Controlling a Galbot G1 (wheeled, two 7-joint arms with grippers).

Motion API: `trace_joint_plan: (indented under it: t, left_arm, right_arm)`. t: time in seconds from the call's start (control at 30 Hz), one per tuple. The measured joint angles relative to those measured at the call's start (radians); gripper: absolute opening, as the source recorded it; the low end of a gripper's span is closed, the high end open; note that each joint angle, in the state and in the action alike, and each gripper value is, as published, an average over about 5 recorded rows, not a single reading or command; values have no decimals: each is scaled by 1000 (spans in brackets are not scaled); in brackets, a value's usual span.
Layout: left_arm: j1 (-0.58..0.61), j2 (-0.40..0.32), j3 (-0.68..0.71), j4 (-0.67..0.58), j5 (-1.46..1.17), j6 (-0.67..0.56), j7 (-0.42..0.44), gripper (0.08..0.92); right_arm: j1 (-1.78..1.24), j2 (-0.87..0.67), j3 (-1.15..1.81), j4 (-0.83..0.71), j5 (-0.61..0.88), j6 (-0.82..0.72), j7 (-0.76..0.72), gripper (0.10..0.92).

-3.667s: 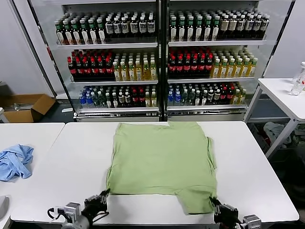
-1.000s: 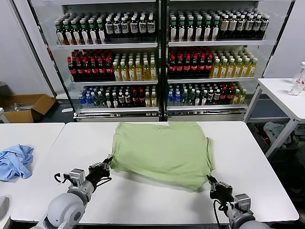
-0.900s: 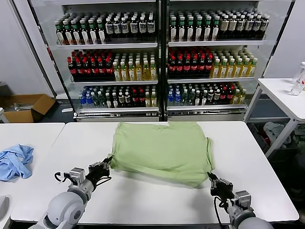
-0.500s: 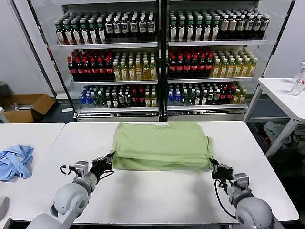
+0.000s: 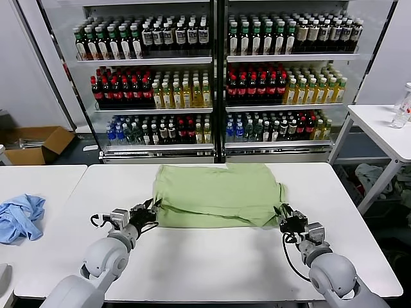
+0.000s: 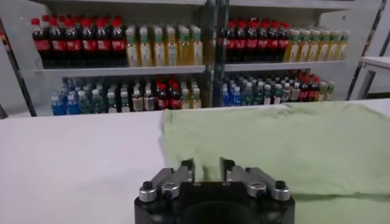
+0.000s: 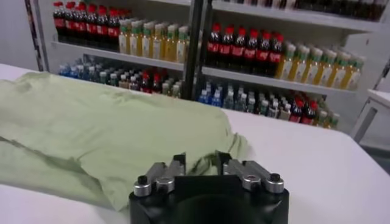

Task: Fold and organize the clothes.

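Releasing shirt (image 5: 218, 194) corners: left end effector (image 5: 151, 210), right end effector (image 5: 281, 213)

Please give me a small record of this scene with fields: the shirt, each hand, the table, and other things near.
shirt: pale green shirt, near half folded over the far half, lying on the table
left hand: left hand at the shirt's near left corner, opening to release the fabric
right hand: right hand at the near right corner, opening to release the fabric
table: white table
other: light-blue cloth on the neighbouring table at left; drink shelves behind
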Motion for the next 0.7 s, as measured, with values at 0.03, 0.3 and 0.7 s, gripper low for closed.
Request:
trace_joint_plan:
  t: [0.03, 0.3, 0.7]
  left_arm:
    - [9, -3, -6, -7, 5, -2, -1, 468]
    - [63, -30, -23, -23, 34, 17, -22, 702]
    - [63, -41, 0, 27, 43, 91, -70, 723]
  right_arm:
    - [-10, 1, 6, 10, -5, 2, 0, 598]
    - [-64, 10, 44, 54, -17, 3, 13, 798]
    - [-4, 38, 14, -70, 79, -115, 25, 750]
